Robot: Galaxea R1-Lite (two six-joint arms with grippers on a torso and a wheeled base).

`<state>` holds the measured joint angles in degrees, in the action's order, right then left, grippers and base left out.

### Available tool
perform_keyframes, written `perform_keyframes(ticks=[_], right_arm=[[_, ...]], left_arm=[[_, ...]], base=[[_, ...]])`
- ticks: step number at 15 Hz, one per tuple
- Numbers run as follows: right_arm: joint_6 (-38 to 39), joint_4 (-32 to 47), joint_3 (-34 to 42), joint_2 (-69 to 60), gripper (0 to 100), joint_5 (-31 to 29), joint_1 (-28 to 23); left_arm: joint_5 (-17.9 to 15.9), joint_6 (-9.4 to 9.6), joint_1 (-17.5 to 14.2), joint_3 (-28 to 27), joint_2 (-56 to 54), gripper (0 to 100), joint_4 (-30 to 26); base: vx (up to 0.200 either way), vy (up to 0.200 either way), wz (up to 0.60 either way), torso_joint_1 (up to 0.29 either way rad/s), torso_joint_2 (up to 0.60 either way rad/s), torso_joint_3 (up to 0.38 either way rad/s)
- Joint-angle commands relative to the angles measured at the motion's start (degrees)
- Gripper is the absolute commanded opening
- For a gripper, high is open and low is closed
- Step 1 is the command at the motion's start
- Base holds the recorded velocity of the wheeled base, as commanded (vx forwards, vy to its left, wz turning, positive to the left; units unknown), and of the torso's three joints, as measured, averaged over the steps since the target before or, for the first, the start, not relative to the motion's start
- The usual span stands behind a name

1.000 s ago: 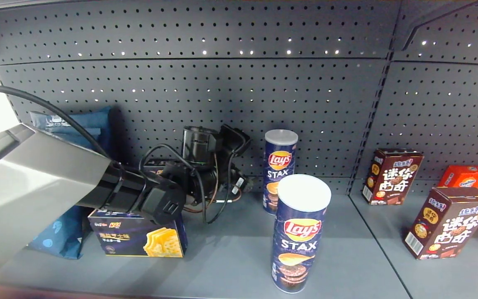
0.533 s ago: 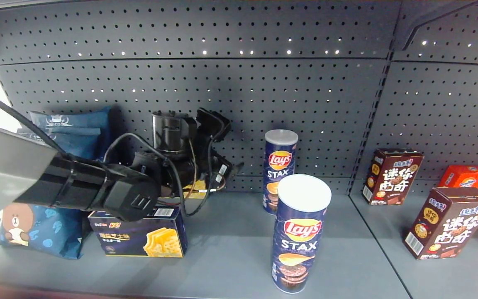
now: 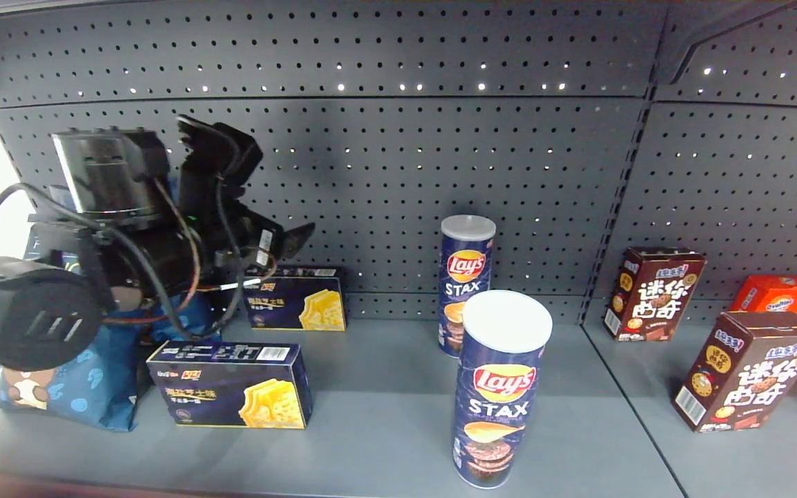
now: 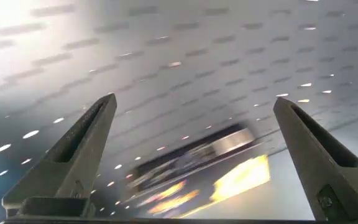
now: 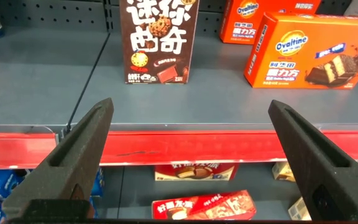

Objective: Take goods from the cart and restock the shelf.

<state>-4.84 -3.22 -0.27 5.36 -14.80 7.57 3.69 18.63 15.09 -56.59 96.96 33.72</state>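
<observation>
Head view: shelf with grey pegboard at its back. Rear cracker box upright on the shelf, close against the pegboard. Front cracker box nearer the shelf edge, just beside the blue snack bags at the left end. Two chip cans to the right of the cracker boxes, both upright: rear can near the pegboard, front can directly before it. Farther right, rear brown cookie box, front brown cookie box and orange boxes.

Left wrist view: left tool with fingers spread wide and nothing between them, aimed at the pegboard, with a blurred cracker box beyond. In the head view, left arm raised at the left end of the shelf, above the snack bags and up and to the left of the rear cracker box, apart from it.

Right wrist view: right tool likewise spread wide and empty, level with the red price rail on the shelf's front edge, before the front brown cookie box and the orange boxes. More boxed goods below the rail.
</observation>
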Motion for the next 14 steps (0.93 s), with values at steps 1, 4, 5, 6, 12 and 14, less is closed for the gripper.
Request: perform_keyframes(ticks=[1,4,5,6,12,14], right_arm=[[0.01,-0.03,0.0,0.09,100,0.39,-0.01],[0.09,-0.03,0.0,0.09,100,0.47,-0.01],[0.18,-0.03,0.0,0.09,100,0.47,-0.01],[0.27,-0.03,0.0,0.09,100,0.56,-0.01],[-0.52,0.41,-14.23,14.06,100,0.74,3.06],[-1.22,0.41,-19.77,21.97,100,5.04,6.93]], left_arm=[[-0.18,0.01,-6.48,8.34,-12.41,100,-0.06],[-0.27,-2.02,-9.55,15.72,-19.44,100,-0.14],[-0.18,-2.46,-9.91,17.65,-21.73,100,-0.32],[-0.27,-2.46,-10.61,19.59,-23.93,100,-0.41],[-0.71,-2.63,-14.83,24.24,-29.9,100,-0.67],[-0.71,-2.54,-14.92,23.63,-29.73,100,-0.58]], base=[[0.0,0.0,0.0,0.0,0.0,0.0],[0.0,0.0,0.0,0.0,0.0,0.0],[0.0,0.0,0.0,0.0,0.0,0.0],[0.0,0.0,0.0,0.0,0.0,0.0],[0.0,0.0,0.0,0.0,0.0,0.0],[0.0,0.0,0.0,0.0,0.0,0.0]])
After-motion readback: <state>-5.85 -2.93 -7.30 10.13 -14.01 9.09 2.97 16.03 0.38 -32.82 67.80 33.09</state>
